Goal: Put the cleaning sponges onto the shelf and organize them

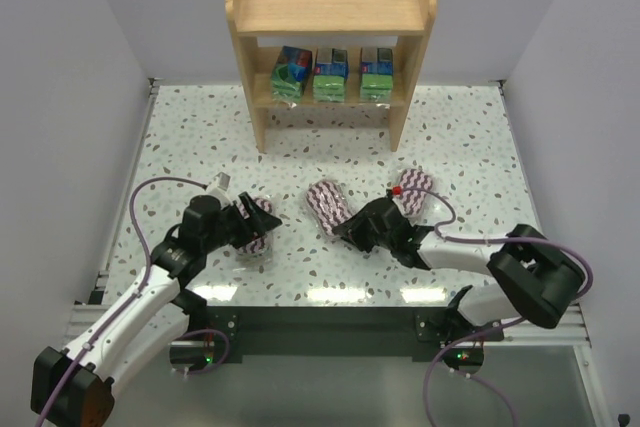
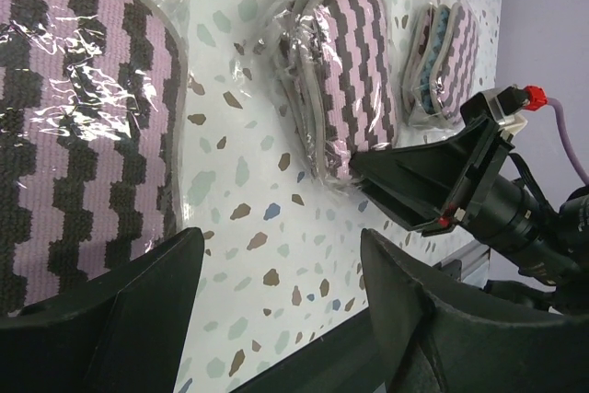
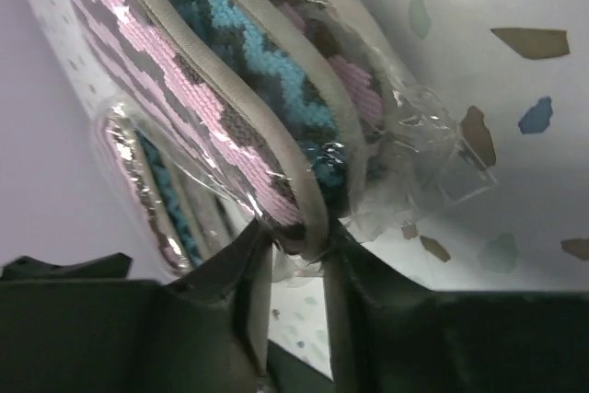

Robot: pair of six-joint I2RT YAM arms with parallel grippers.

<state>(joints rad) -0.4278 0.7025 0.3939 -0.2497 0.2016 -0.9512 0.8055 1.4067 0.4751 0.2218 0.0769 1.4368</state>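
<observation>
Sponge in the middle runs lengthwise toward the shelf, near end clamped in the right hand; left hand stands apart

The speckled bench bore the wooden shelf, green-and-blue packs on its lower tier, plus zigzag left pad, middle pad and right pad.

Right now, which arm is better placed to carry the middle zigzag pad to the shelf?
Right. The right tool pinches the near edge of the middle pad, so it likely only needs to lift. The left tool stands open by the left pad, away from the middle one.
</observation>
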